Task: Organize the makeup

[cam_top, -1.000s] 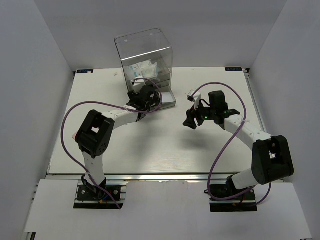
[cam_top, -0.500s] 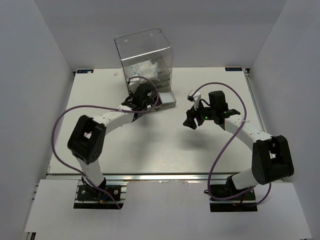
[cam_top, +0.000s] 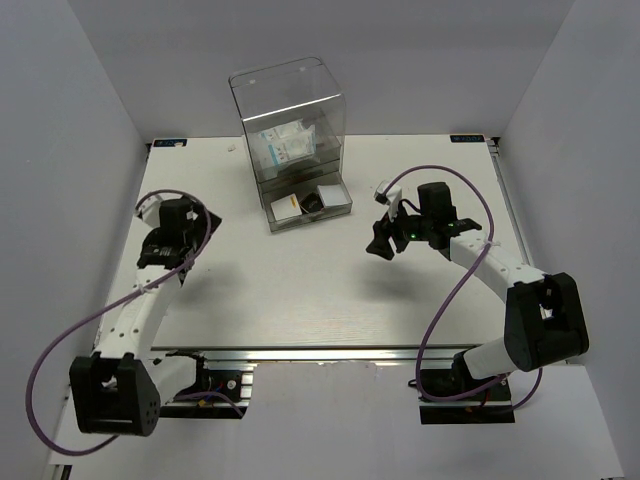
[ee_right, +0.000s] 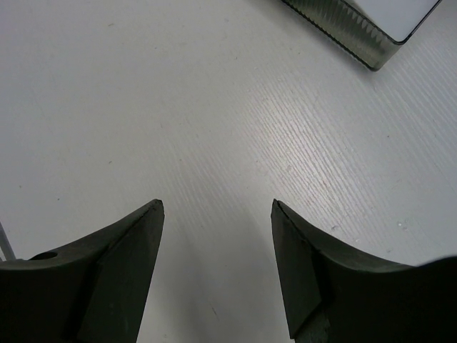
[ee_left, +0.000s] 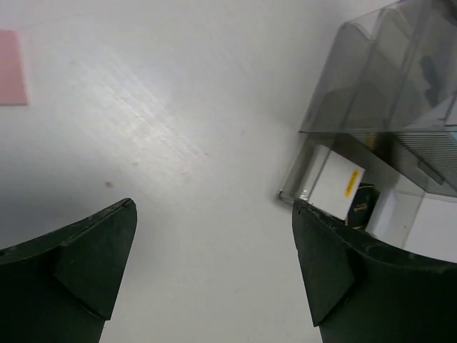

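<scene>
The clear drawer box (cam_top: 290,125) stands at the back, with the white blue-printed packets (cam_top: 285,142) in an upper level. Its bottom drawer (cam_top: 345,210) is pulled out and holds the dark compact (cam_top: 312,203) between two white pieces. The compact also shows in the left wrist view (ee_left: 363,204), next to a white piece with a yellow mark (ee_left: 335,187). My left gripper (cam_top: 180,215) (ee_left: 214,207) is open and empty at the table's left, well away from the drawer. My right gripper (cam_top: 378,240) (ee_right: 218,214) is open and empty over bare table, right of the drawer. The dark-red sticks are out of view.
The drawer's ribbed front corner (ee_right: 371,32) shows at the top right of the right wrist view. A pink patch (ee_left: 11,68) lies on the table at the left. White walls close in the table on three sides.
My left arm has pulled back from the open drawer to the table's left side, uncovering the drawer's contents. The right arm has not moved.
</scene>
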You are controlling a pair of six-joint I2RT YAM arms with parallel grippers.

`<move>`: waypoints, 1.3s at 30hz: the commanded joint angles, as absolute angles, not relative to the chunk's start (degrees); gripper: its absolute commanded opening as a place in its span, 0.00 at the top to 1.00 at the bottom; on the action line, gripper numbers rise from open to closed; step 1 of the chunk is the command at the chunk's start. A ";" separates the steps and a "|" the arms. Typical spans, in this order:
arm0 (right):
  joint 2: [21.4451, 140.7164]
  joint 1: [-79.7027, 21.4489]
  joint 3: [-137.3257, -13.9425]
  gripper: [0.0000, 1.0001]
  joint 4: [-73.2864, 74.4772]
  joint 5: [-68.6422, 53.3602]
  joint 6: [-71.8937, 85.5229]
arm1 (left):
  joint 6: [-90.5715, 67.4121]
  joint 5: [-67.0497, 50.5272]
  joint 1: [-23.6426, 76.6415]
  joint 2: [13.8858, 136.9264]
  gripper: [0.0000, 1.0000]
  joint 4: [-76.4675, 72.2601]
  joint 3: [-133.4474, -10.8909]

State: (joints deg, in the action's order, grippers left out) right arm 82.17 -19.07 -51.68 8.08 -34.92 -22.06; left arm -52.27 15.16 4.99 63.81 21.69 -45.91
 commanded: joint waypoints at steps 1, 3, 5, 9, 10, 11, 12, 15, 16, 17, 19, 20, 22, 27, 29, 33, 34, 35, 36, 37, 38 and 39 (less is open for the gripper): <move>81.38 -18.72 -53.78 0.32 10.10 -36.47 -23.55 | -48.71 12.13 1.15 58.80 0.02 30.40 -45.27; 81.83 -18.81 -54.23 0.32 10.55 -36.47 -23.73 | -46.77 10.73 -2.97 58.36 0.02 33.39 -45.09; 82.18 -18.81 -54.67 0.33 10.90 -36.47 -23.64 | -44.04 9.15 -6.05 59.06 0.02 35.67 -44.48; 82.00 -18.90 -54.58 0.33 11.07 -36.47 -23.20 | -39.48 5.72 -11.85 60.64 0.02 36.65 -42.63; 81.83 -18.90 -54.49 0.32 11.07 -36.39 -23.29 | -39.03 4.84 -14.04 61.25 0.02 36.39 -42.19; 81.83 -18.90 -54.32 0.32 10.99 -36.30 -23.20 | -38.59 3.96 -15.11 61.69 0.02 36.21 -41.40; 81.83 -18.90 -54.32 0.32 11.07 -36.21 -23.20 | -37.63 2.04 -15.99 62.31 0.02 36.04 -41.22; 81.83 -18.90 -54.23 0.32 11.07 -36.21 -23.20 | -36.31 0.62 -18.10 64.77 0.02 36.12 -41.13; 81.83 -18.90 -54.23 0.32 11.07 -36.21 -23.20 | -36.04 0.27 -18.89 65.21 0.02 35.78 -41.05; 81.91 -18.98 -54.23 0.32 11.07 -36.12 -23.12 | -35.77 0.09 -19.33 65.82 0.02 35.68 -41.13; 81.91 -18.90 -54.14 0.32 10.90 -36.04 -23.20 | -35.33 -1.48 -20.56 66.27 0.02 35.42 -41.22; 81.91 -18.90 -54.14 0.32 10.90 -35.95 -23.20 | -35.16 -2.19 -21.09 66.53 0.02 34.98 -41.13; 82.09 -18.90 -53.97 0.32 10.55 -35.95 -23.20 | -34.46 -3.86 -22.93 67.76 0.02 34.54 -41.13; 82.35 -18.90 -53.97 0.32 9.93 -36.12 -22.68 | -32.52 -7.03 -25.66 70.75 0.02 33.92 -41.13; 82.35 -18.90 -53.70 0.32 9.58 -36.12 -22.50 | -31.82 -7.64 -26.54 71.89 0.02 33.66 -41.31; 82.44 -18.90 -53.09 0.32 9.14 -36.30 -22.15 | -30.33 -7.73 -27.60 74.26 0.02 33.40 -41.92; 82.62 -18.90 -53.00 0.32 8.97 -36.30 -22.15 | -30.15 -7.65 -28.03 74.88 0.02 33.05 -42.18; 82.70 -18.90 -52.91 0.32 8.96 -36.30 -22.15 | -29.89 -7.47 -28.30 76.19 0.02 32.96 -42.36; 82.79 -18.90 -52.91 0.32 8.96 -36.39 -22.15 | -29.45 -7.04 -28.47 76.81 0.02 32.78 -43.06; 82.97 -18.90 -52.91 0.32 8.96 -36.47 -22.24 | -29.27 -6.77 -28.91 77.34 0.02 32.61 -43.50; 83.06 -18.90 -52.91 0.32 8.96 -36.47 -22.24 | -29.01 -6.42 -29.09 78.74 0.02 32.61 -43.85; 83.23 -18.90 -53.00 0.32 8.96 -36.47 -22.32 | -28.22 -5.28 -29.27 79.53 0.02 32.87 -45.08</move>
